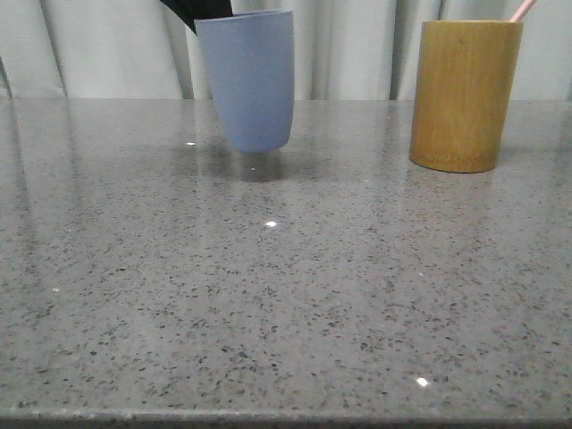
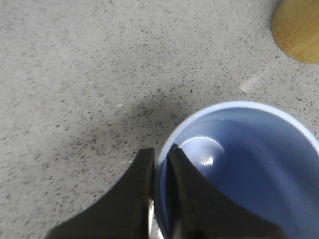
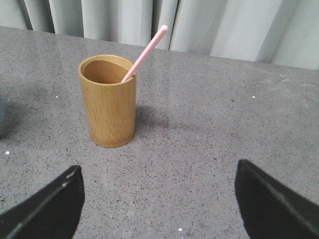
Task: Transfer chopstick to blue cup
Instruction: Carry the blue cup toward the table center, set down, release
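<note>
The speckled grey stone desk [image 1: 286, 295] is bare in front. Farther back on the left, the left tool [image 2: 160, 162] pinches the rim of the matte grey-blue tapered cup [image 1: 250, 80], lifted and tilted; it should be levelled near the holder. On the far right the pale pink chopstick [image 3: 144, 52] leans in the yellow-brown bamboo cylinder [image 3: 108, 102], with the right tool [image 3: 159, 199] spread wide short of it.

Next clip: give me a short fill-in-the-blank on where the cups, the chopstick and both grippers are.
1. The left gripper pinches the blue cup by its ____.
2. The blue cup hangs ____ the table.
3. The pink chopstick stands in the ____ holder.
4. The right gripper is ____.

Missing words: rim; above; bamboo; open
</note>
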Available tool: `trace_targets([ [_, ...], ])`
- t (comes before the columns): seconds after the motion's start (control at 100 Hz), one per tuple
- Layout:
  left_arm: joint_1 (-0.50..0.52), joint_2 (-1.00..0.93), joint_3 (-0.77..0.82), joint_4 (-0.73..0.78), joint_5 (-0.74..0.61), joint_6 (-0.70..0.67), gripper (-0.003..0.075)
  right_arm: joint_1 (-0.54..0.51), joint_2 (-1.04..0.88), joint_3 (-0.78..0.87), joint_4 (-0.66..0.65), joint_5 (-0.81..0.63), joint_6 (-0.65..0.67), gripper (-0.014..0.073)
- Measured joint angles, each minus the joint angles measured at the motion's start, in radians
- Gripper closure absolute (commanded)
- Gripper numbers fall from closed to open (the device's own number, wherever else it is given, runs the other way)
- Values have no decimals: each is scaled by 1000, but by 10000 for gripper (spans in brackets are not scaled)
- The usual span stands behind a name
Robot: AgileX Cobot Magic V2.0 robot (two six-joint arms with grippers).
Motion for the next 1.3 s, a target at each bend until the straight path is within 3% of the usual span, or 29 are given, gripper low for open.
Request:
trace_targets([
  [0.76, -12, 56, -20, 24, 18, 0, 723, 0, 0, 0, 0, 0, 0, -20],
  [0.88, -12, 56, -24, 24, 40, 0, 610, 0, 0, 0, 0, 0, 0, -20],
  [1.12, -12, 68, -78, 24, 101, 0, 209, 0, 0, 0, 0, 0, 0, -20],
  [1.19, -12, 70, -107, 24, 119, 0, 156, 0, 0, 0, 0, 0, 0, -20],
  [1.3, -12, 70, -154, 24, 161, 0, 151, 0, 0, 0, 0, 0, 0, -20],
])
